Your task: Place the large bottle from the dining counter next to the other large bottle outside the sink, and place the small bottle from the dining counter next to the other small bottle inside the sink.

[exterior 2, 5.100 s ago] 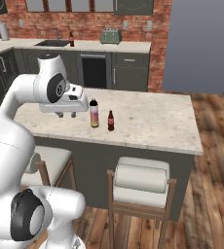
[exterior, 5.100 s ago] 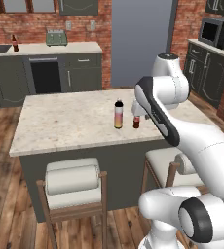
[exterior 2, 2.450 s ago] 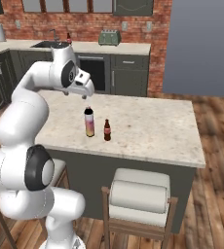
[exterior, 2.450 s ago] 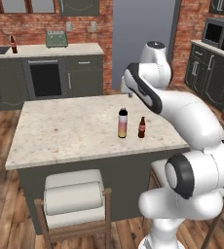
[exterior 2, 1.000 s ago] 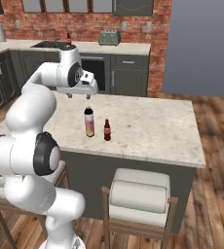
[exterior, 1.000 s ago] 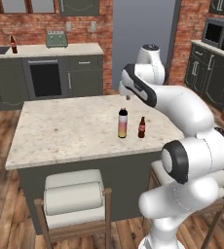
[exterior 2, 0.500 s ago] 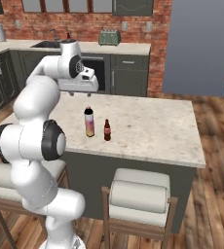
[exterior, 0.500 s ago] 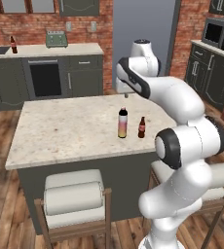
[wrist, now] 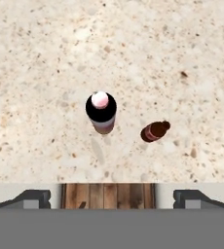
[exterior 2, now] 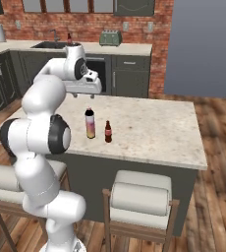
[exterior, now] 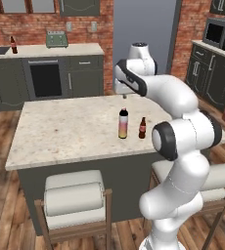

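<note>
- jaws wide open, holding nothing; gripper hangs above the large bottle, apart from it, pointing straight down.
- arm arched high over the worktop.
- small bottle stands just beside the large one.
- hand cam: large bottle's cap from above, small bottle near it.
- left base cam: other bottle on far counter.
</note>
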